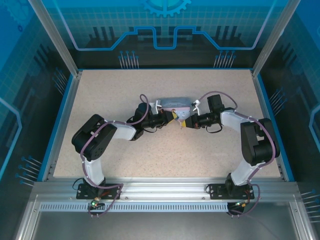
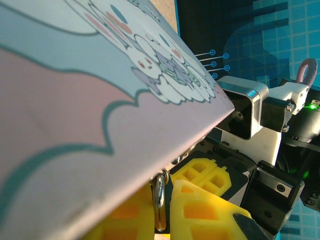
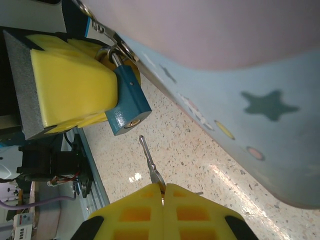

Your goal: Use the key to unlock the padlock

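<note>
Nearest the right wrist camera, the right gripper's (image 3: 163,186) jaws are closed tight on the key (image 3: 150,162), whose blade points at the keyhole end of the padlock (image 3: 127,102), just short of it. Beyond, the left gripper's (image 1: 173,117) jaws clamp the teal padlock body above the tabletop (image 3: 200,150). Its shackle passes through a ring at the edge of the pale blue tin box (image 3: 240,75), which sits just behind both grippers.

Both arms bend inward, with the wrists facing each other. The left end effector (image 2: 161,214) is closed on the padlock (image 3: 127,102). The right end effector (image 3: 163,187) pinches the key (image 3: 148,160).
</note>
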